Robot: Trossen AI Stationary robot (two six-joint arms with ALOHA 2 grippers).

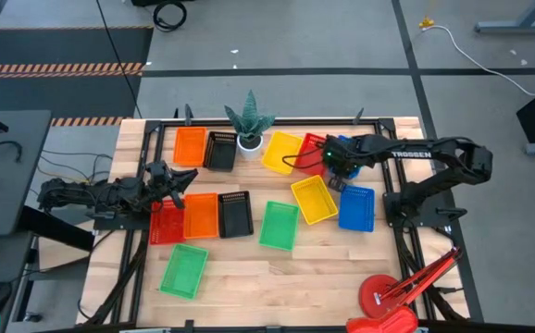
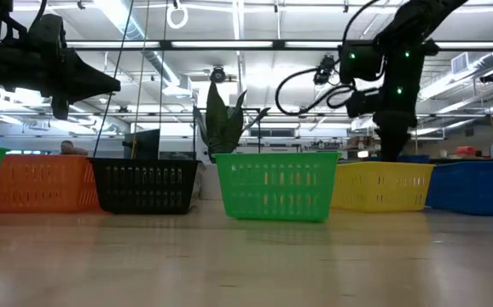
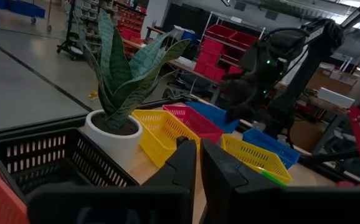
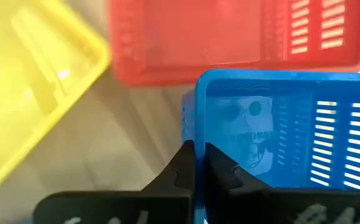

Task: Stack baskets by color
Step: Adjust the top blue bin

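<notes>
The right gripper [image 4: 195,163] was clamped on the near wall of a blue basket [image 4: 286,137] in the upper right of the high view, beside a red basket [image 4: 230,37] and a yellow basket [image 4: 30,81]. To do this well, I judge it should lift straight up — clearing both neighbours — then carry to the second blue basket [image 1: 357,207] at right centre and lower squarely. The left gripper [image 1: 177,178] waited closed and empty at left centre above the table [image 1: 277,277].

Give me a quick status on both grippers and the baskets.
Right gripper shut on blue basket wall, beside red basket. Left gripper shut, empty, raised near black basket. Plant close by.
</notes>
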